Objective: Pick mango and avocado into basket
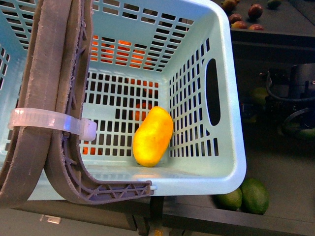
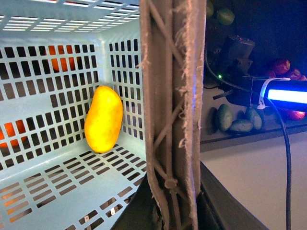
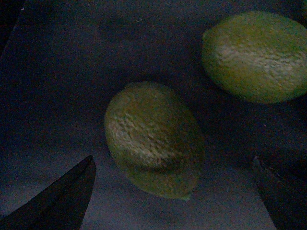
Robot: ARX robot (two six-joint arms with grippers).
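Fingers [image 3: 67, 196], right gripper [image 3: 172, 165]: spread, avocado [image 3: 148, 134] between, untouched.
Left gripper: finger state cannot be told.
Mango [image 1: 153, 136]: inside basket [image 1: 235, 123].

One basket [image 1: 231, 147], one yellow mango [image 1: 153, 136], at least three avocados [image 2: 223, 117]

We can read no text, label, brand, number or sign in any of the views. In the left wrist view, the floor of the basket [image 2: 103, 45] bears two small pale marks [image 2: 112, 211], too small for us to tell whether they are print.
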